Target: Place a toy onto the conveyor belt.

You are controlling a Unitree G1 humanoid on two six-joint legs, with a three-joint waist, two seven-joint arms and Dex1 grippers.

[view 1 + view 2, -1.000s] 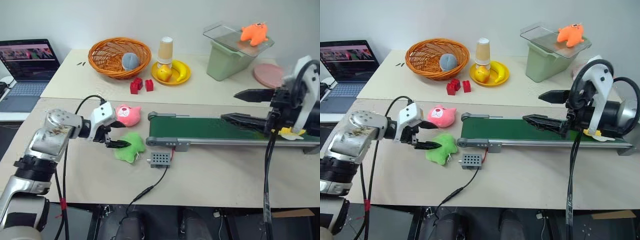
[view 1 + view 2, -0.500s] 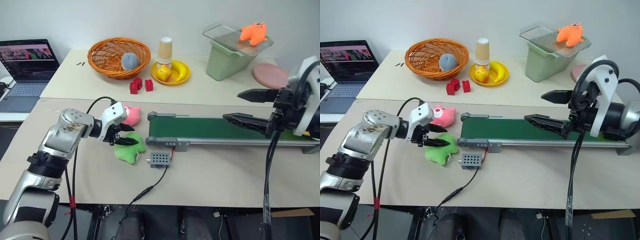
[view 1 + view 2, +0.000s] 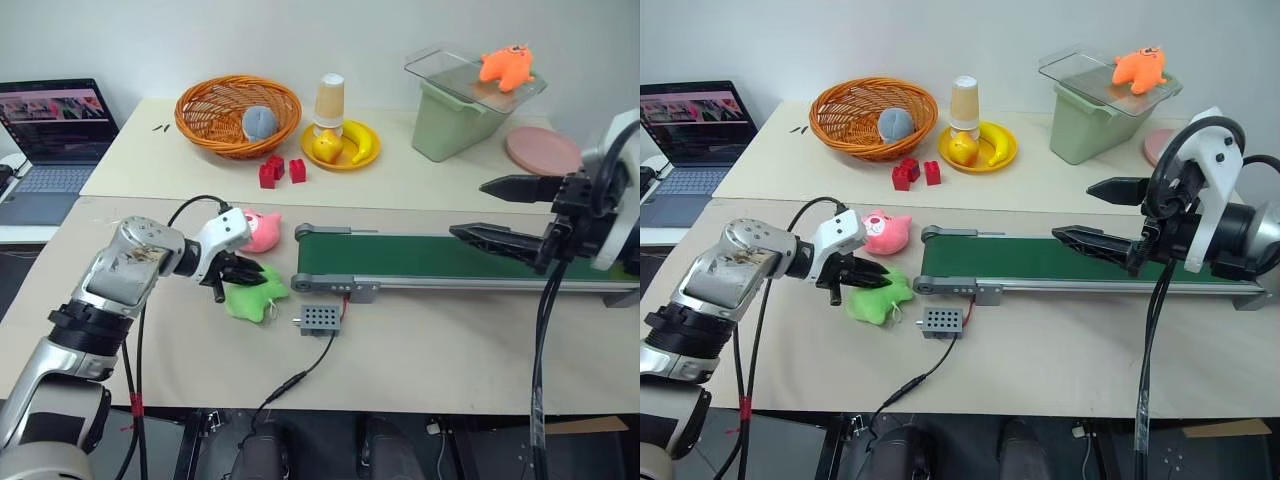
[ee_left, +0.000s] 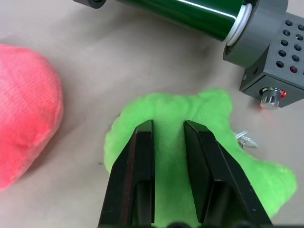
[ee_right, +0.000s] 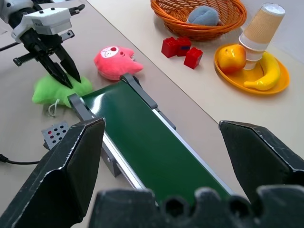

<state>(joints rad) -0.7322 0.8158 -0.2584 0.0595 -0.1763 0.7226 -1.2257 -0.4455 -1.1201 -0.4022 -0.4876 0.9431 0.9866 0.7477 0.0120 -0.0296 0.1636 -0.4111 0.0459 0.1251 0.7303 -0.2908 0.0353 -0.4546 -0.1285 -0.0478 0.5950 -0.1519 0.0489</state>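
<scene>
A green plush toy (image 3: 256,298) lies on the table just off the left end of the conveyor belt (image 3: 420,258), a dark green belt in a grey frame. My left gripper (image 3: 248,277) points down onto it, and its fingers (image 4: 138,156) are shut on a fold of the green plush (image 4: 209,107). A pink plush toy (image 3: 262,230) lies right behind, apart from the gripper. Above the belt's right half my right gripper (image 3: 468,208) hovers wide open, with nothing between its fingers.
A small grey perforated box (image 3: 319,319) with a cable sits in front of the belt's left end. Behind stand an orange basket (image 3: 240,113), red blocks (image 3: 280,170), a yellow fruit plate (image 3: 343,145), a green bin (image 3: 462,115) with an orange toy, and a laptop (image 3: 50,140) at far left.
My left gripper's fingers have closed from wide open onto the green toy, and the wrist has tipped down a little. The right gripper has stayed where it was.
</scene>
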